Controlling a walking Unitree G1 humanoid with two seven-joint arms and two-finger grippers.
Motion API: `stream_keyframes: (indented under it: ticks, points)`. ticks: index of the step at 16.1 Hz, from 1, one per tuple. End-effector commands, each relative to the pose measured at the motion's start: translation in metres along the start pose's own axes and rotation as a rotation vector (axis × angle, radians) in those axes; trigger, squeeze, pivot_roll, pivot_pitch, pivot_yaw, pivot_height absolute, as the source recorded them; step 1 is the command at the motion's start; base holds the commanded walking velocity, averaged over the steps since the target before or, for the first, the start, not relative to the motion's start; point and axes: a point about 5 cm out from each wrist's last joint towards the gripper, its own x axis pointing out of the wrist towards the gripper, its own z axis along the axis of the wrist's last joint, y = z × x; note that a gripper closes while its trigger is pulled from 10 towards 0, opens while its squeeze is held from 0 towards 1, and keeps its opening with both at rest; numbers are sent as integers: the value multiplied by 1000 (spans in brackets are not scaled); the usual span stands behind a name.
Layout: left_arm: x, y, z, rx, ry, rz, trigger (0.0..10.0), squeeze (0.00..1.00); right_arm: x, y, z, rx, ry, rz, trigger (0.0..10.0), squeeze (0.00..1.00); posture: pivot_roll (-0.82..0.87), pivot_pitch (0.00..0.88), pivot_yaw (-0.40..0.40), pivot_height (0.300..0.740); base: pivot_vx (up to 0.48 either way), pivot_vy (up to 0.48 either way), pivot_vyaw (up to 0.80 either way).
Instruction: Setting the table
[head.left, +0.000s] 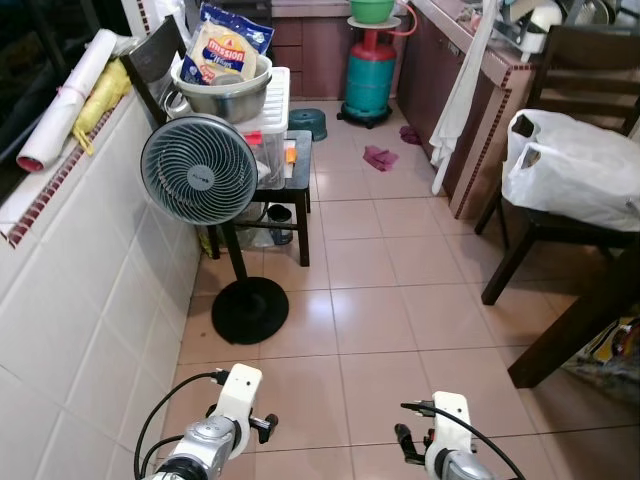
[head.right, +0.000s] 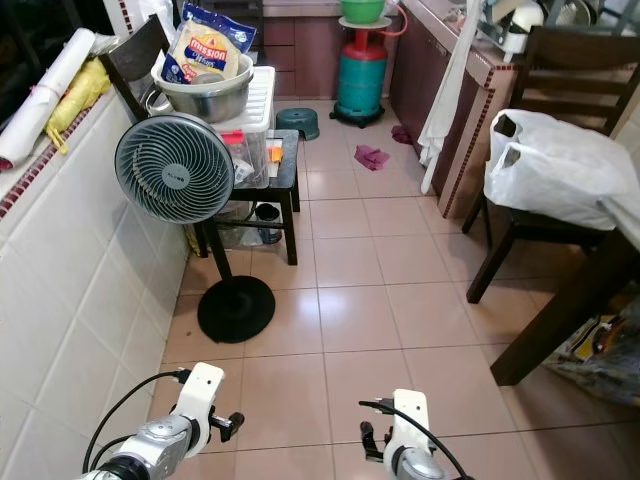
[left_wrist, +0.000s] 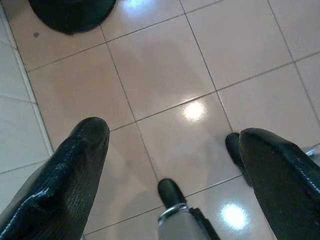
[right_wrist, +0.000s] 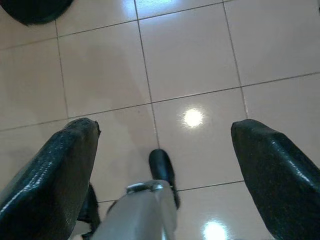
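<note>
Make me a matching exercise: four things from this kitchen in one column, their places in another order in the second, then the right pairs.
Things:
1. white plastic bag
2. metal bowl
3. gas cylinder
4. pink cloth

Places:
A. lying flat on the floor tiles
B. on the seat of a dark wooden chair
C. standing on the floor at the far end, by the cabinets
D. up on a white crate behind the fan

Pairs: 1-B, 2-D, 3-C, 4-A
</note>
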Motion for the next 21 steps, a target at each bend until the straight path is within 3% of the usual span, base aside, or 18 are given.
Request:
stream_keyframes:
  ticks: [1,4,5,7,11,14,21]
  points:
    - [0,-1,-2,27,16,-5,10000,0,0,-1,1,31,2,-12,10000,0,-72,0,59,740,0,0,-750]
    - [0,1,-2,1,12,-8,10000,0,-1,-4,-4,186,9,-30,10000,0,-69,0,65,740,0,0,-750]
    - [-1,3,-1,-93,5,9,10000,0,-1,-5,-6,252,19,-35,10000,0,-69,0,65,740,0,0,-756]
    - [-1,9,1,-277,-9,46,10000,0,0,-4,-2,292,22,-16,10000,0,-74,0,62,740,0,0,-753]
    - [-2,15,1,-302,-13,81,10000,0,3,5,11,348,-6,59,10000,0,-81,0,56,740,0,0,-750]
    - [-2,13,1,-405,-44,50,10000,0,4,12,15,395,-29,106,10000,0,-80,0,56,740,0,0,-754]
    - [-4,17,1,-214,5,-10,10000,0,2,9,10,283,-6,121,10000,0,-98,0,67,740,0,0,-760]
